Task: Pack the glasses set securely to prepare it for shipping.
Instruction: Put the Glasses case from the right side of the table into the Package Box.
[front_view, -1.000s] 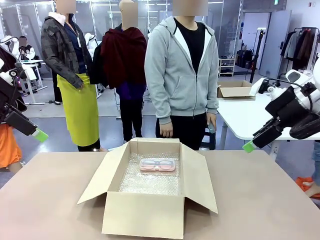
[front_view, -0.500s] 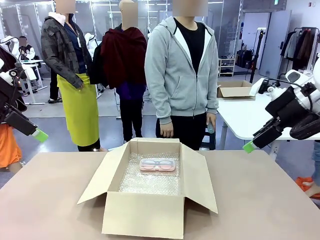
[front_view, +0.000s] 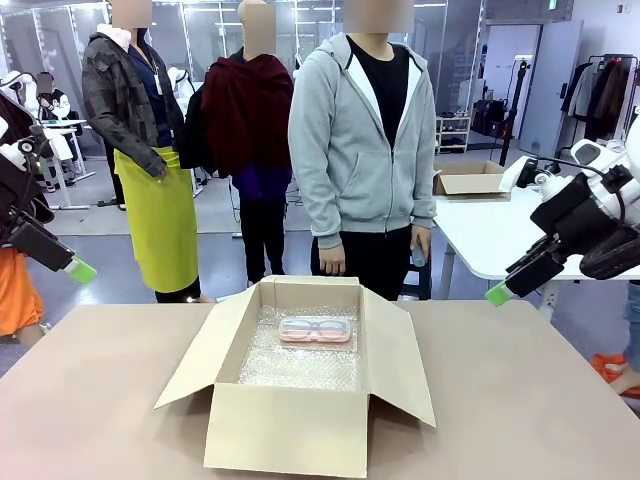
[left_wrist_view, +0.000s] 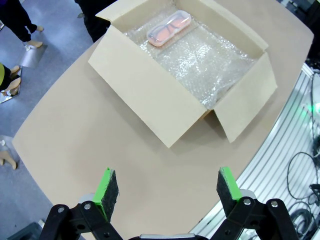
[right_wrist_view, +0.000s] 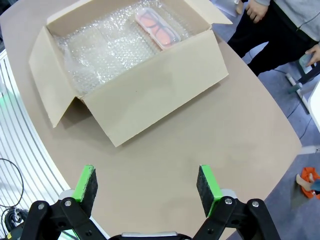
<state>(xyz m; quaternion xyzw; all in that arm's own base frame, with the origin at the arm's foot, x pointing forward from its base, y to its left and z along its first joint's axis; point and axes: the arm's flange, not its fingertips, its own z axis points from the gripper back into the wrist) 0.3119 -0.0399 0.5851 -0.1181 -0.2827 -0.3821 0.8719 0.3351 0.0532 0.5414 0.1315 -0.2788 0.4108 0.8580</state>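
Note:
A pink-based glasses case (front_view: 315, 329) with a clear lid lies at the far end of an open cardboard box (front_view: 290, 425), on bubble wrap (front_view: 300, 368) lining its floor. The person in a grey hoodie stands behind the box and holds a small mint-green thing (front_view: 420, 256) low in one hand, mostly covered. My left gripper (front_view: 78, 270) hangs open above the table's left edge. My right gripper (front_view: 497, 293) hangs open above the right edge. From the left wrist, the open left gripper (left_wrist_view: 167, 185) looks down on the box (left_wrist_view: 150, 100) and pink case (left_wrist_view: 169, 28). The right gripper (right_wrist_view: 147, 182) is likewise open off to the side of the box (right_wrist_view: 155, 95) and case (right_wrist_view: 157, 29).
The box sits mid-table with all flaps spread outward. Bare brown tabletop (front_view: 520, 400) lies on both sides of it. Two mannequins stand farther back on the left. A white table with another cardboard box (front_view: 470, 181) stands at the back right.

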